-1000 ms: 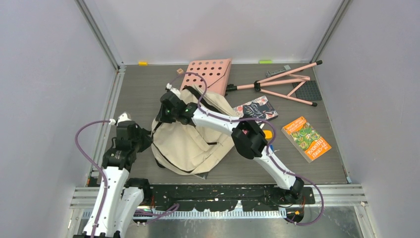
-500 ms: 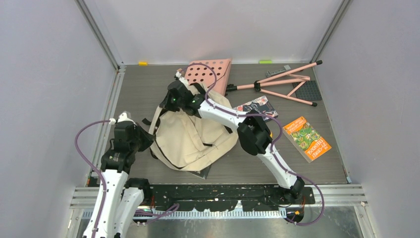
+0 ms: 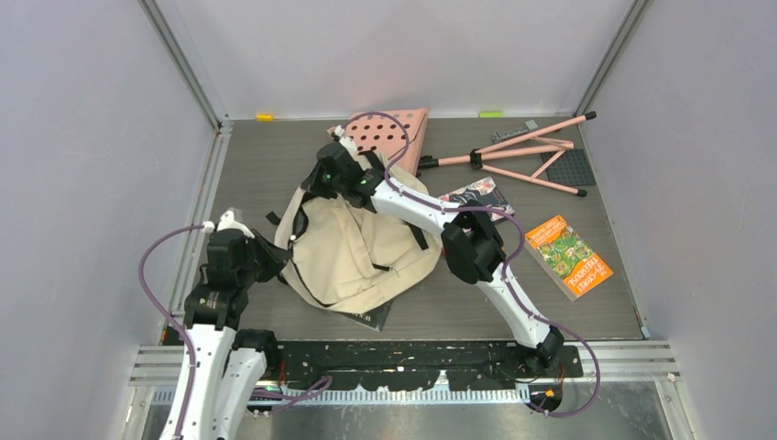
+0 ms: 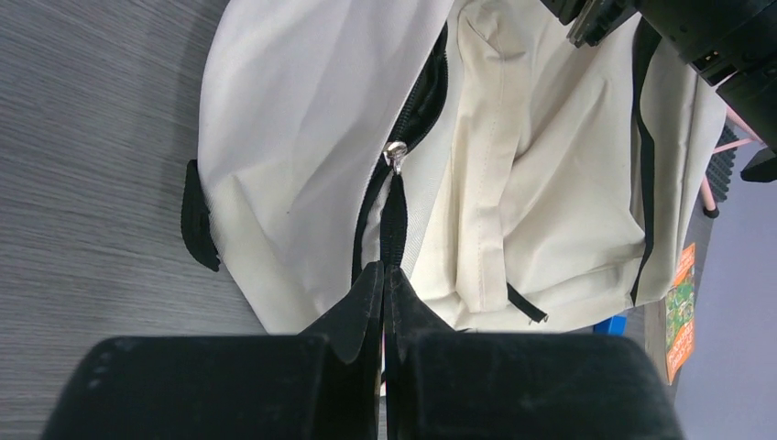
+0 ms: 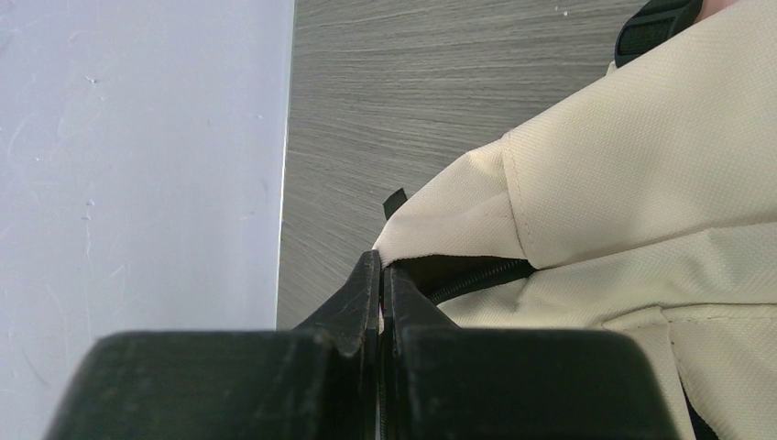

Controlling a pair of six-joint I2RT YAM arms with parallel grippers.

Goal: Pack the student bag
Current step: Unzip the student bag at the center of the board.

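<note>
Black left fingers (image 4: 353,316) clamped on zipper pull (image 4: 394,220) of student bag (image 4: 302,119), right fingers (image 5: 357,302) on its edge.

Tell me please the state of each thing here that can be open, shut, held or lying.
Backpack, lying down, zipper partly open.
Left pincer, shut on the zipper pull.
Right pincer, shut on the backpack's cloth edge.
Orange book, closed, lying flat.
Pink stand, lying on its side.

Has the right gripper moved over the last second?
Yes. The right gripper, shut on the student bag, has moved away from the arm bases toward the pink perforated board, pulling the bag along.
</note>
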